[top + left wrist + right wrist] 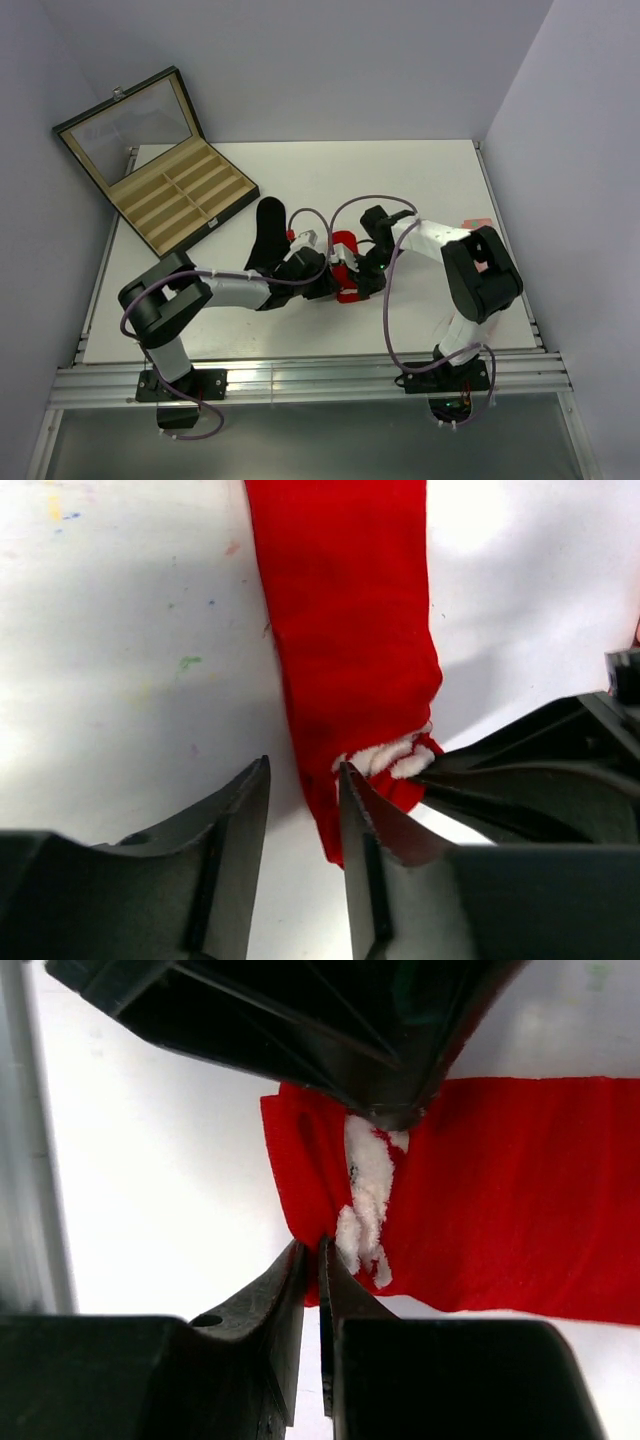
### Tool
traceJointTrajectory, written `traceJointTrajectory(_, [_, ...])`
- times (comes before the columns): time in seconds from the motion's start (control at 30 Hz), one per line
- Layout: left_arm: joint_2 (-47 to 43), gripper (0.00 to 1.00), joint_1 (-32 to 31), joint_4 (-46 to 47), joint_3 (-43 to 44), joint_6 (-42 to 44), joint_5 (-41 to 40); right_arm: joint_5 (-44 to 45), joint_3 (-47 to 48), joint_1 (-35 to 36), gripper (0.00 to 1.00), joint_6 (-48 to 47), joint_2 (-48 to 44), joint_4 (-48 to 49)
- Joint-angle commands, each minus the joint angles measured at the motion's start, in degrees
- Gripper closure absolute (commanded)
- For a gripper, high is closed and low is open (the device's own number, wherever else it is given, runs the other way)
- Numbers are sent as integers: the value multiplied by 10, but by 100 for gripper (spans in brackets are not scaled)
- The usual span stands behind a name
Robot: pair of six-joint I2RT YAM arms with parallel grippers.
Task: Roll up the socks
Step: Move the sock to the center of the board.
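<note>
The red sock (346,262) lies flat on the white table between my two grippers. In the left wrist view the red sock (345,630) runs away from me, its white-patterned end (390,758) nearest. My left gripper (303,765) is open, its jaws astride that end's left edge. My right gripper (312,1243) is shut on the red sock (520,1190), pinching its edge beside the white pattern (365,1195). In the top view the left gripper (328,275) and right gripper (365,268) meet at the sock. The black sock (268,235) lies just left, its stripes hidden.
An open wooden box (185,200) with divided compartments and a glass lid sits at the back left. A salmon-pink sock (479,221) peeks out behind the right arm. The table's near edge (300,357) runs just in front of the arm bases.
</note>
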Motion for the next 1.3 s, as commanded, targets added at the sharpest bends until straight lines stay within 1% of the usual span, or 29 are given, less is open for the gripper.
traceJointTrajectory(0.0, [-33, 57, -34, 47, -40, 52, -71, -13, 32, -6, 86, -16, 48, -107])
traceJointTrajectory(0.03, [-44, 56, -37, 76, -57, 66, -79, -15, 44, -9, 86, -23, 62, -128])
traceJointTrajectory(0.13, [-63, 53, -50, 124, -86, 103, -115, -22, 61, -12, 86, -31, 85, -154])
traceJointTrajectory(0.23, [-80, 51, -68, 156, -111, 151, -151, -30, 82, -17, 86, -35, 109, -179])
traceJointTrajectory(0.27, [-85, 51, -79, 190, -119, 167, -154, -33, 88, -21, 86, -39, 116, -187])
traceJointTrajectory(0.3, [-90, 51, -86, 204, -127, 192, -159, -35, 92, -23, 86, -39, 128, -201])
traceJointTrajectory(0.37, [-107, 51, -102, 253, -149, 215, -166, -36, 105, -24, 86, -38, 136, -209])
traceJointTrajectory(0.5, [-130, 51, -124, 299, -166, 285, -177, -43, 119, -31, 86, -32, 152, -229])
traceJointTrajectory(0.57, [-139, 50, -138, 309, -171, 300, -188, -51, 128, -32, 86, -32, 158, -238])
traceJointTrajectory(0.7, [-144, 49, -144, 364, -196, 336, -154, -56, 143, -40, 86, -28, 179, -253])
traceJointTrajectory(0.87, [-126, 49, -151, 373, -187, 379, -104, -54, 150, -45, 86, -22, 199, -255])
traceJointTrajectory(0.97, [-116, 49, -151, 386, -183, 390, -85, -54, 158, -47, 86, -20, 207, -260])
traceJointTrajectory(1.27, [-45, 48, -151, 399, -140, 423, 2, -50, 162, -48, 86, -13, 218, -260])
